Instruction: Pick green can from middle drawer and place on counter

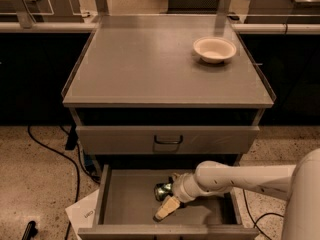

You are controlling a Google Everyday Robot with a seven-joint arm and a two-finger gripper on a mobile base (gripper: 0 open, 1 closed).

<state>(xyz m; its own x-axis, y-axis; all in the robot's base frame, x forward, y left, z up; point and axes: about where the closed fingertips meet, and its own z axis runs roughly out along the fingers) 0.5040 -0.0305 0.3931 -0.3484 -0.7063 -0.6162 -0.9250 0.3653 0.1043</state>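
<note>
We see the bowl [214,49] near the counter's [145,69] back-right corner, and below its front edge the open middle drawer [125,206] holding the green can [163,190], with the gripper [168,198] just right of it.

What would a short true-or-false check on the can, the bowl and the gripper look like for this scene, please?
1. The can is inside the open drawer. True.
2. The bowl sits in that drawer. False: it stands on the counter, towards the back right.
3. The gripper is down in the open drawer, right by the can. True.
4. The handled drawer is pulled out. False: it is closed; the open one is below it.
</note>
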